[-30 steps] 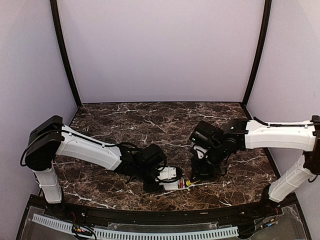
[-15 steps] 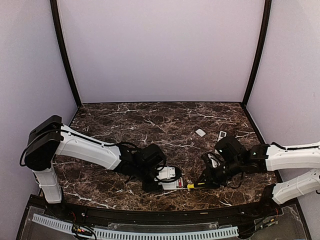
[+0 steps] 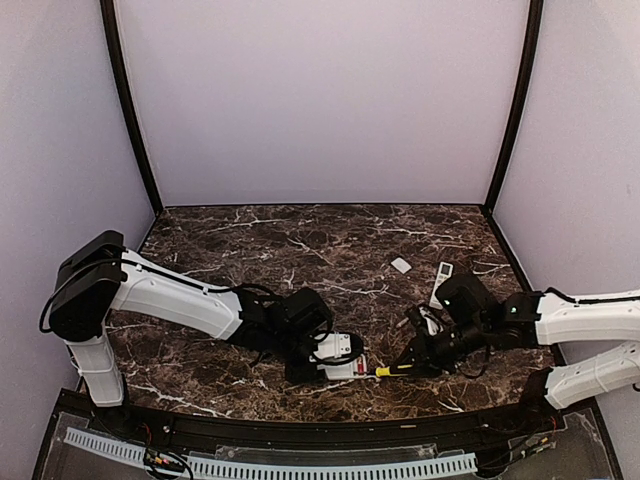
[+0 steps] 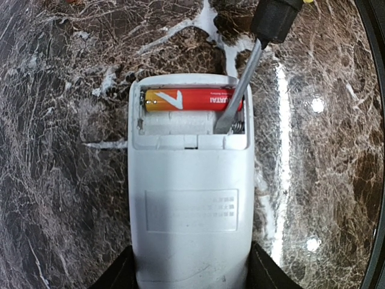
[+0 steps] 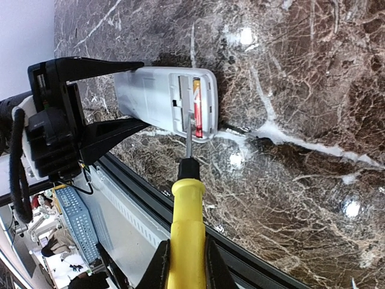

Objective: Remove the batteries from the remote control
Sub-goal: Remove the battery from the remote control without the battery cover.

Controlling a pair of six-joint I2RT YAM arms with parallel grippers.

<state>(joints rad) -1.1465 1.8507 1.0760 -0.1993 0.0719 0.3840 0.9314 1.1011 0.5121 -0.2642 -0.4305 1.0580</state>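
My left gripper (image 4: 189, 272) is shut on the white remote control (image 4: 189, 205), which lies back-up on the marble table with its battery bay open. One red battery (image 4: 192, 99) sits in the upper slot; the lower slot is bare. My right gripper (image 5: 186, 265) is shut on the yellow-handled screwdriver (image 5: 187, 235), whose tip (image 4: 225, 123) is in the lower slot by the spring. In the top view the remote (image 3: 345, 350) lies near the front edge, between the left gripper (image 3: 322, 362) and the right gripper (image 3: 412, 362).
A second white remote (image 3: 441, 275) and a small flat white cover (image 3: 401, 265) lie on the table at the back right. The black front rail (image 3: 300, 430) runs just below the held remote. Purple walls enclose the table.
My right arm has tilted a little lower, uncovering the second remote and cover behind it. The screwdriver tip stays at the remote. The left arm has not moved.
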